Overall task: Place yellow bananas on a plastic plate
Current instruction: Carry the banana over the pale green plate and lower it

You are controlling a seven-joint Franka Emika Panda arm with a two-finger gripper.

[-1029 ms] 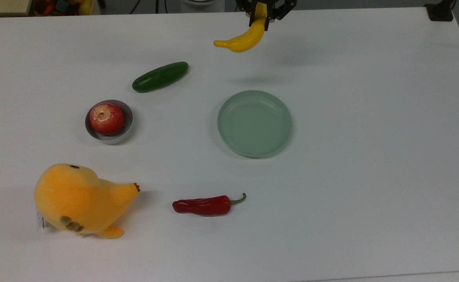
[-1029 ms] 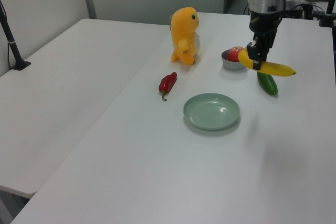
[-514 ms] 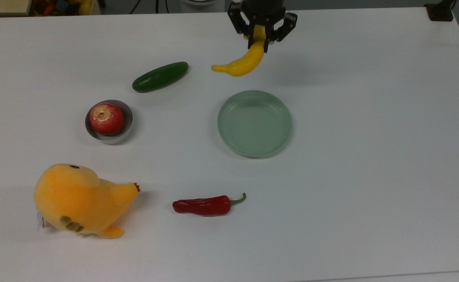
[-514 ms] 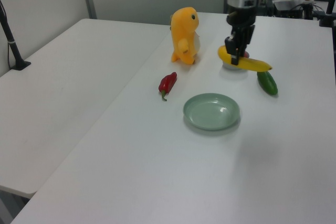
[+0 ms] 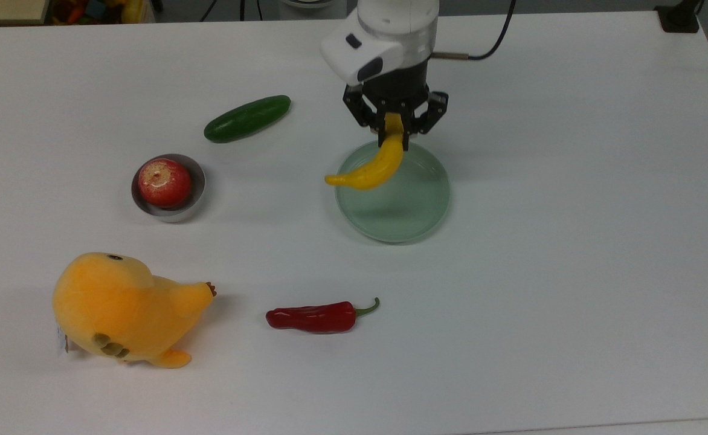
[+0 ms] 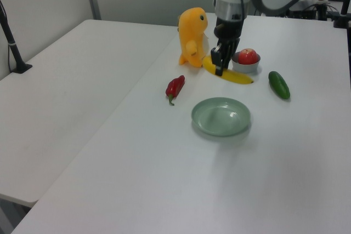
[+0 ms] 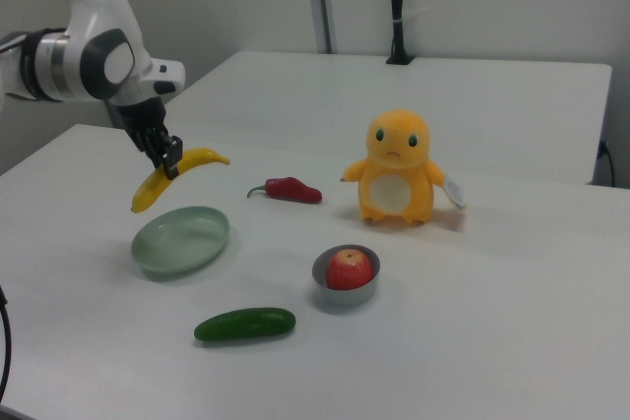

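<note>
- Gripper (image 5: 394, 132): black two-finger claw, closed on stem end of the yellow banana (image 5: 372, 168); white arm above.
- Banana: single smooth curved fruit, glossy yellow, small dark tip; held in the air, tip hanging toward the top view's left, over the near-left rim of the plastic plate (image 5: 417, 214).
- Plate: round, shallow, pale mint green w/ raised rim, nothing in it, flat on white matte table (image 5: 571, 241).
- Other items: dark green cucumber (image 5: 247, 118); red apple (image 5: 164, 182) in small metal bowl (image 5: 197, 199); wrinkled red chilli (image 5: 315, 318); fuzzy orange plush (image 5: 121, 308).
</note>
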